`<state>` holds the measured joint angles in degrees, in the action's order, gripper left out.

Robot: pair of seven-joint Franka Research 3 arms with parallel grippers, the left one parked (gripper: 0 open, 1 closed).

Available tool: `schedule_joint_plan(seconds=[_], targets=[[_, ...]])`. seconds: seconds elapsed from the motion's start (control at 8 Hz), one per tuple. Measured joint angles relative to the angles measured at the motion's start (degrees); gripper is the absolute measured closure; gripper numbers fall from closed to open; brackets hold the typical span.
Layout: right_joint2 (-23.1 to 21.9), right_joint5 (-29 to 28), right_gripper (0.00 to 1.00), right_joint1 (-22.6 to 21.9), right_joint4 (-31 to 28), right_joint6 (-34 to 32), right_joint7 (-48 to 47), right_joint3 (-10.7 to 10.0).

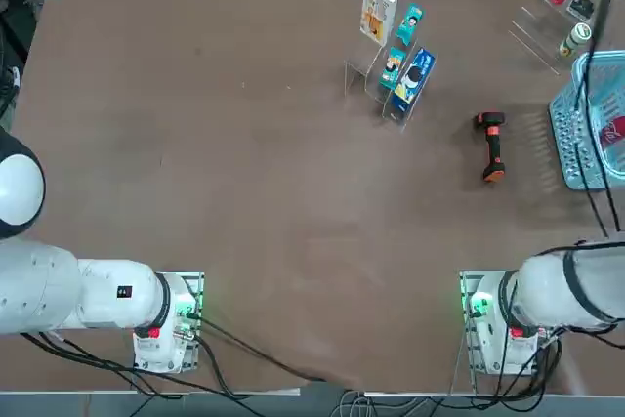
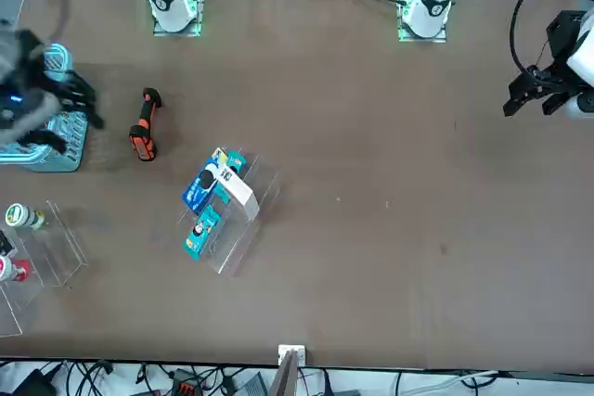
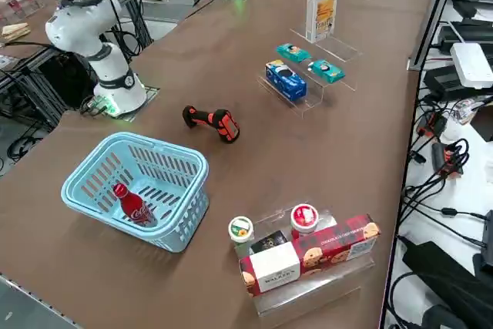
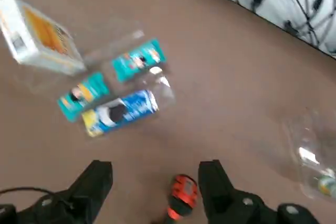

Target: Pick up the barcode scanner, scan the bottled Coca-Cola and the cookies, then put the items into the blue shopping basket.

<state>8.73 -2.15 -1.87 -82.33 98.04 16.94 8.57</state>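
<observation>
1. While the scanner (image 1: 491, 146) is seen lying on the table (image 1: 283, 192) near the basket (image 1: 568, 148), the cookies (image 1: 378, 9) are held upright on a clear stand (image 1: 359, 75), with 2 teal packs (image 1: 392, 67) and 1 blue pack (image 1: 414, 80).
2. In the front view, the right gripper (image 2: 70, 104) is seen blurred, raised above the table, with the basket partly hidden behind it.
3. In the right side view, the Coke (image 3: 135, 206) is shown leaning inside the basket.
4. In the wrist view, the right gripper's 2 fingers are spread wide, nothing pinched; the scanner is seen between them, on the table below.
</observation>
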Motion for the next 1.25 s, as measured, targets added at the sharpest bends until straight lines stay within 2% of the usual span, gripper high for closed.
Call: schedule_joint_plan(seconds=[0.38, 0.75, 1.25], targets=[[10.21, 4.57, 0.00, -11.00, 8.19, 4.27, -15.30, -0.16], [18.76, 6.06, 0.00, -16.39, 15.70, 7.67, -19.70, -0.65], [22.32, 7.68, 0.00, -21.45, 17.82, 8.96, -20.00, -0.65]])
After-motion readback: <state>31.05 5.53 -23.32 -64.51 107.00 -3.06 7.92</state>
